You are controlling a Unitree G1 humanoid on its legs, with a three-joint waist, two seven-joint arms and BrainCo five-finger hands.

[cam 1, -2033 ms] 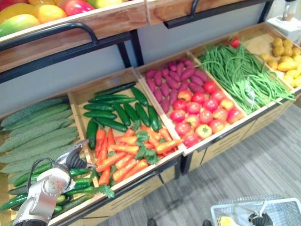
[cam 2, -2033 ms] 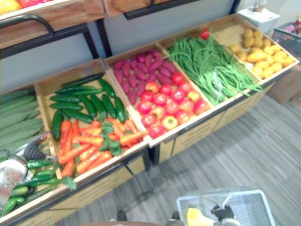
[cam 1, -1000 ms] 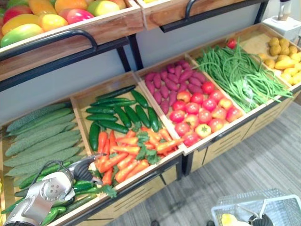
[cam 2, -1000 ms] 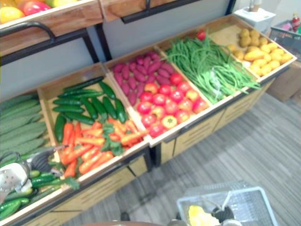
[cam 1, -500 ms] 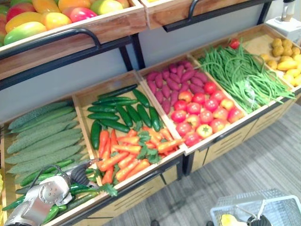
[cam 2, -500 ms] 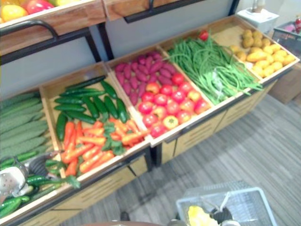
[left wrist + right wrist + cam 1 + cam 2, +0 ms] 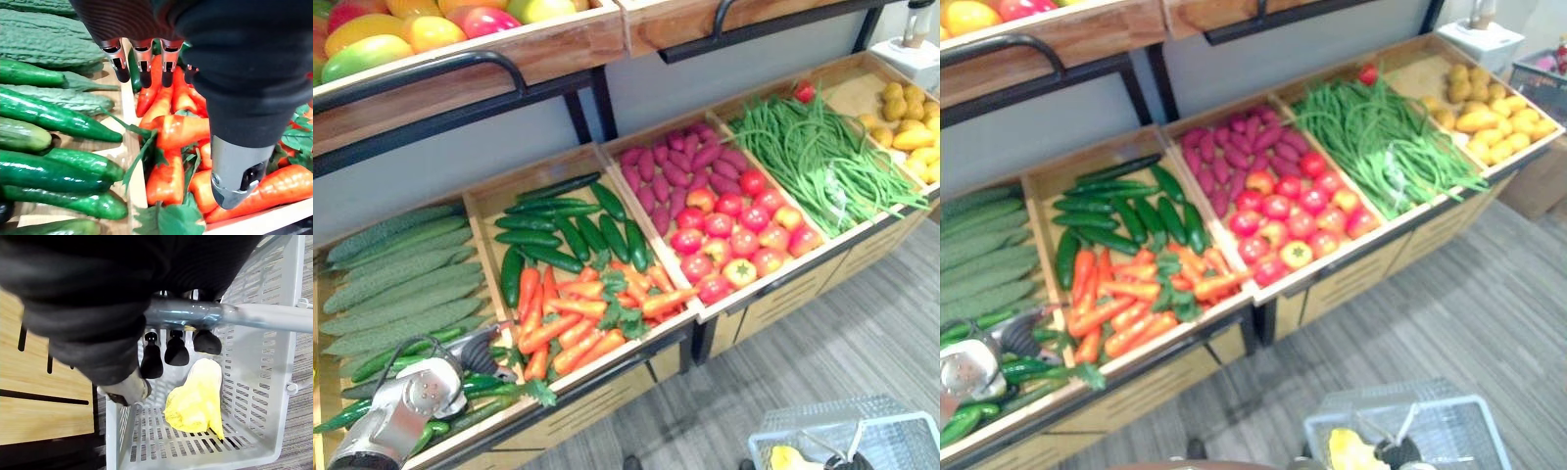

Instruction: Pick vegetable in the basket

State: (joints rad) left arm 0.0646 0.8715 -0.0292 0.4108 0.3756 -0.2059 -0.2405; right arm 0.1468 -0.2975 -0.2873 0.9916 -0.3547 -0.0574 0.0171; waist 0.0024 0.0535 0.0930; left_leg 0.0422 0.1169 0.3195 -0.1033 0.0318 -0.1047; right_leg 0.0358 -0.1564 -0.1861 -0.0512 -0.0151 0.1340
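My left hand (image 7: 478, 347) hovers open over the wooden divider between the small cucumbers (image 7: 54, 117) and the carrots (image 7: 573, 318). In the left wrist view its straight fingers (image 7: 142, 68) point at the orange carrots (image 7: 171, 137) and hold nothing. The grey plastic basket (image 7: 891, 431) hangs low at the right. My right hand (image 7: 171, 350) is curled round the basket's grey handle (image 7: 254, 313). A yellow item (image 7: 195, 401) lies in the basket.
Wooden crates on the stand hold bitter gourds (image 7: 396, 284), long dark cucumbers (image 7: 558, 230), purple sweet potatoes (image 7: 666, 166), tomatoes (image 7: 734, 235), green beans (image 7: 813, 157) and potatoes (image 7: 906, 122). An upper shelf of mangoes (image 7: 401, 34) overhangs the back. Grey floor lies in front.
My left hand has sunk a little lower, toward the front of the crates by the carrots. The camera has shifted slightly. The basket hangs as before.
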